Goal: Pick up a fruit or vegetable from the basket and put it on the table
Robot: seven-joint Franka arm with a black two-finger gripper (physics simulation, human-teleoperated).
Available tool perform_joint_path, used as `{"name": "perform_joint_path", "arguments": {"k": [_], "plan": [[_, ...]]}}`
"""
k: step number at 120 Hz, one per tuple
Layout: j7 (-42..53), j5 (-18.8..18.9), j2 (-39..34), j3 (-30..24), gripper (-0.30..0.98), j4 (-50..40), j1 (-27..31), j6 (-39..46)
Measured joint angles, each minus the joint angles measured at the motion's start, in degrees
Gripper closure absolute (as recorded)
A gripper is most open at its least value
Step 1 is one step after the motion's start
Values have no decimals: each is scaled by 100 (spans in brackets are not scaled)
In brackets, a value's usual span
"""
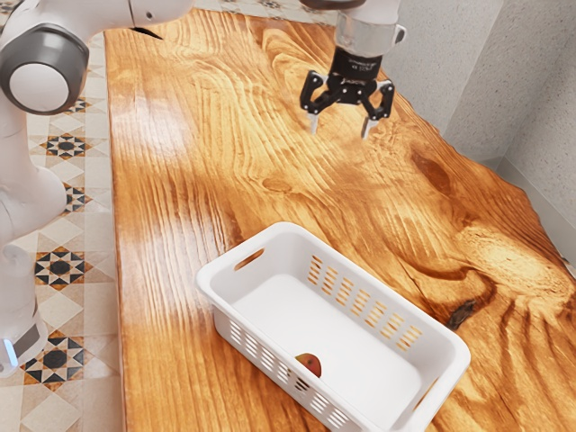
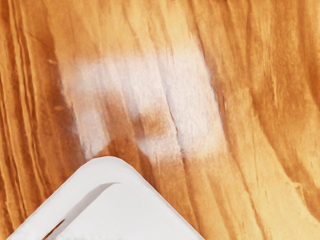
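At the exterior view's near side: white plastic basket (image 1: 328, 259), rectangular, slotted long walls, handle cutout in the end wall. It sits upright, set at a slant, on the glossy orange-brown wooden table (image 1: 171, 207). Inside, on the basket floor by the near long wall: one small, rounded red and yellow-green fruit (image 1: 309, 364). That's the task item. The wall and rim hide part of it; a bit of red also comes through the slots. Exact kind: can't tell.

Dark knot (image 1: 462, 312) in the wood just beside the basket's far long side. Swirly grain all over the table.

Farther back, black two-finger pincer (image 1: 340, 126), wide, fingers well apart, pointing down. It's above the table, clear of the basket. Wrist view has one rounded basket corner near the hand, plus a pale glare patch (image 2: 190, 100) on the wood.

White and grey arm (image 1: 40, 67) enters from the exterior view's upper left. Patterned tile floor (image 1: 60, 268) lies alongside the table on that side. Grey speckled wall (image 1: 454, 67) behind, exterior view's right.
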Motion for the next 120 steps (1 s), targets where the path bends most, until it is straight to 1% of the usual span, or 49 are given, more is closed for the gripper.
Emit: {"name": "perform_joint_path", "arguments": {"k": [24,42,48,56,64,74,80,86,96,101,108,120], "plan": [[-987,-111,53,-51,0,-3,64,136],[-966,-382,212,-152,0,1,62,194],[-813,-491,312,-207,0,-5,47,207],[-405,-796,673,-280,0,-3,84,222],[41,-987,902,-691,0,1,153,239],[579,-1125,1146,-1081,0,-30,261,361],[867,-1178,1202,-1297,0,-100,248,512],[1130,-1218,1200,-1401,0,-249,199,665],[1524,-1222,658,-1419,0,-1391,-141,1251],[1699,-1171,487,-1413,0,-1722,-354,1559],[1924,-1121,431,-1421,0,-1903,-544,1903],[2252,-1099,493,-1457,0,-1969,-636,2309]]}}
